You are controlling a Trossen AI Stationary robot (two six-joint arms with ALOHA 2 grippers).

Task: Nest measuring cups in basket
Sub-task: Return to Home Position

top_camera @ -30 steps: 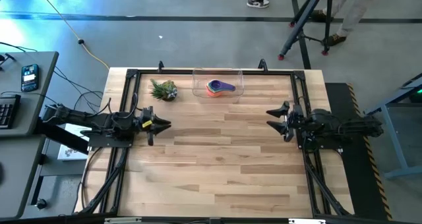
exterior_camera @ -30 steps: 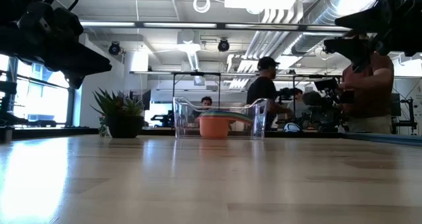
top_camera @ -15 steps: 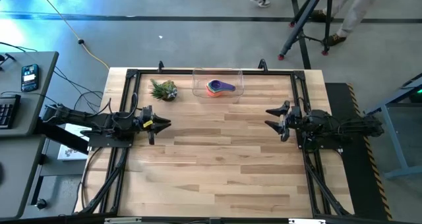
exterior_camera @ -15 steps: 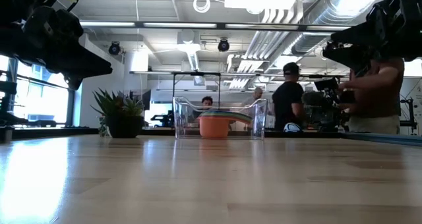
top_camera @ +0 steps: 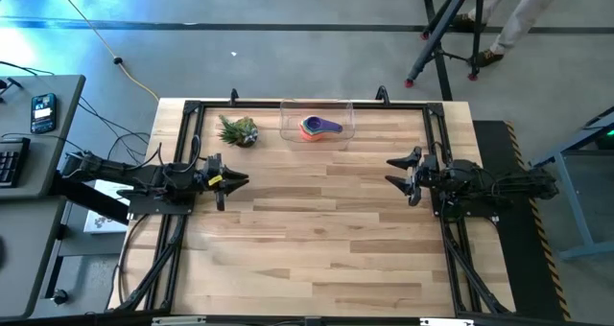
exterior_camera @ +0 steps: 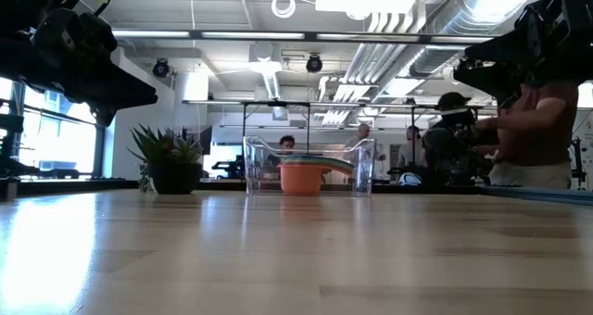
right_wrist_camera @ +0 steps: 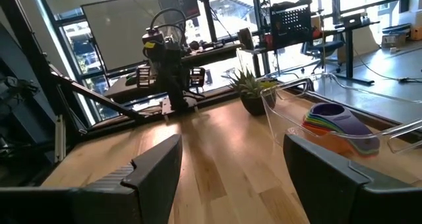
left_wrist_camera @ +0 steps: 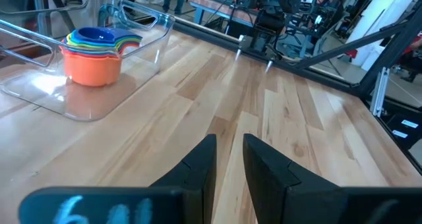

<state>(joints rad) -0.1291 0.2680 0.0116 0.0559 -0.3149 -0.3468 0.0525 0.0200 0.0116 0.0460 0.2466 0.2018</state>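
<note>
The measuring cups (top_camera: 319, 128) sit nested in one stack, its orange outer cup on the floor of the clear basket (top_camera: 288, 121) at the table's far edge. The stack also shows in the low view (exterior_camera: 301, 177) and in both wrist views (left_wrist_camera: 97, 51) (right_wrist_camera: 337, 128). My left gripper (top_camera: 233, 180) hovers over the table's left side, its fingers (left_wrist_camera: 201, 166) a narrow gap apart with nothing between them. Over the right side, my right gripper (top_camera: 399, 173) stands wide open and empty (right_wrist_camera: 231, 178). Both are well short of the basket.
A small spiky green plant in a dark pot (top_camera: 238, 130) stands left of the basket at the far edge. A black frame (top_camera: 192, 107) runs around the table. People move in the room behind the table (exterior_camera: 528, 139). Bare wooden tabletop (top_camera: 317, 230) lies between the arms.
My right gripper has turned a little at the wrist while staying over the same spot. The cups and the basket have not moved. People have walked past behind the table.
</note>
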